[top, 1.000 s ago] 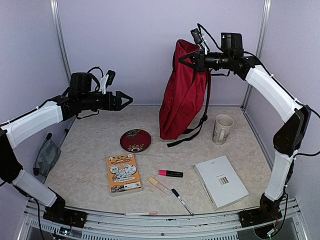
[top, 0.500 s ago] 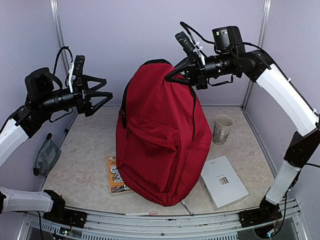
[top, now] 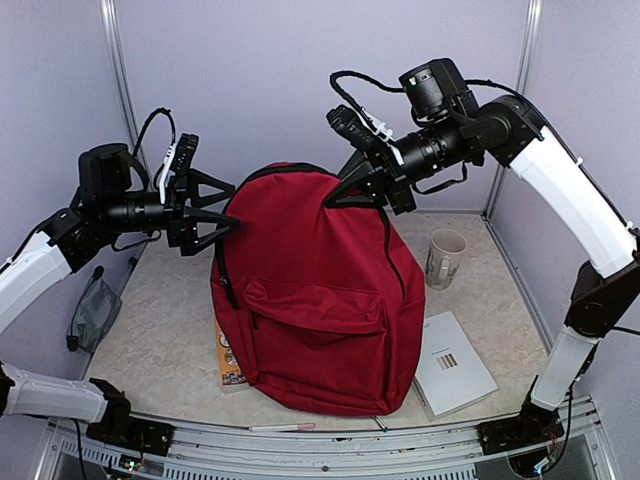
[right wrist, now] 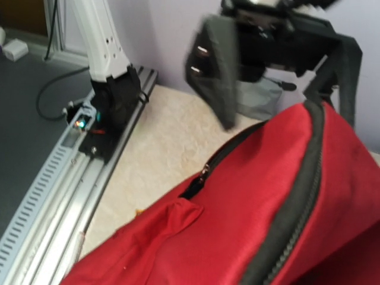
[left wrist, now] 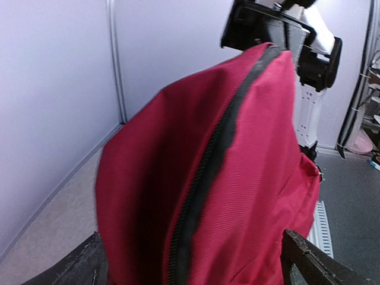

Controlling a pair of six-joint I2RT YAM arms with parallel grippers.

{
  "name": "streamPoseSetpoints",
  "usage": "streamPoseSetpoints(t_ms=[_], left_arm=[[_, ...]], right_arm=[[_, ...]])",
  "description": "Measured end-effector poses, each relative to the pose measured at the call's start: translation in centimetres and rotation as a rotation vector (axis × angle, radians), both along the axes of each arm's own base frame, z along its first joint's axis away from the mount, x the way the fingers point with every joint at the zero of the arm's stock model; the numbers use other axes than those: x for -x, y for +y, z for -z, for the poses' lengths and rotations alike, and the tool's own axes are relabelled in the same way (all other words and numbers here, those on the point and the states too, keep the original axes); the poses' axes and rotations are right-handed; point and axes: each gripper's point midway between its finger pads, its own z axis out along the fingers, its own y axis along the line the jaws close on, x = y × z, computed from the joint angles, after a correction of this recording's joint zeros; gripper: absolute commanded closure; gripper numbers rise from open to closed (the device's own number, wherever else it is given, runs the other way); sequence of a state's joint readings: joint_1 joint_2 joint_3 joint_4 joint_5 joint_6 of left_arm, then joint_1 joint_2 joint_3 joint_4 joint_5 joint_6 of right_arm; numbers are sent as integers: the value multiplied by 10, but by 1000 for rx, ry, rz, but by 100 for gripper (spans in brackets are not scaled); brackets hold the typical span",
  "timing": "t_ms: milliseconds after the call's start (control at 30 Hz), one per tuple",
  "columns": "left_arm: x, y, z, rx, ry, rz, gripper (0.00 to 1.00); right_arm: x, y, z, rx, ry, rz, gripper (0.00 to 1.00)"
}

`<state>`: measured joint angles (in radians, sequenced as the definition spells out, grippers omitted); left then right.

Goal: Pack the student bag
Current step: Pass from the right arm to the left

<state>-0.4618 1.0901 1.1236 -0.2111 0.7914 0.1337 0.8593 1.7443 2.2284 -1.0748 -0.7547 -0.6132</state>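
**Asker:** Where is the student bag right now?

**Me:** My right jaws are pinched tight on the top right corner of the student bag (top: pixel 320 290). They hold it upright over the middle of the desk (top: pixel 160 300), with its front pocket (top: pixel 315 318) facing the near edge. I cannot tell whether its bottom touches the desk.

**Asker:** And your left side?

**Me:** My left jaws are spread wide, level with the bag's upper left shoulder, their tips just beside the fabric. From that wrist, the black zipper (left wrist: pixel 202 172) runs up between the two sides of the jaws, and red cloth fills the gap ahead.

**Asker:** What room is there around the edges?

**Me:** Left of the bag, an open strip of desk runs out to the left edge, and a grey pouch (top: pixel 95 312) sits just beyond that edge. On the right a mug (top: pixel 445 258) stands upright, near the bag's right side but apart from it. A white book (top: pixel 458 368) lies at the near right, its left edge hidden behind the bag. An orange book (top: pixel 227 362) shows at the bag's lower left corner, mostly covered. A pen (top: pixel 283 427) lies along the near edge, just beside the rail (top: pixel 330 445).
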Motion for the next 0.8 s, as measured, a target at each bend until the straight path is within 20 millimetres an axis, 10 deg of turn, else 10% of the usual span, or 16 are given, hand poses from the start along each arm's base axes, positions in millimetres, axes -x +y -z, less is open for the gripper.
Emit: streamPoseSetpoints(t_ms=[333,400,567,800], left_arm=[[10,-24,18,-43,13,72,99],[7,-24,21,-47,22,58,100],[-4,-15,23,-43,34,-47,100],[-40,18,19,13,53,-323,100]], right_arm=[[-2,1,9,13,-59,-29,100],[-3,1,14,17,-60,-27,100],[-15,3,25,12,-80,42,27],[-47,3,14,-67,-111,258,0]])
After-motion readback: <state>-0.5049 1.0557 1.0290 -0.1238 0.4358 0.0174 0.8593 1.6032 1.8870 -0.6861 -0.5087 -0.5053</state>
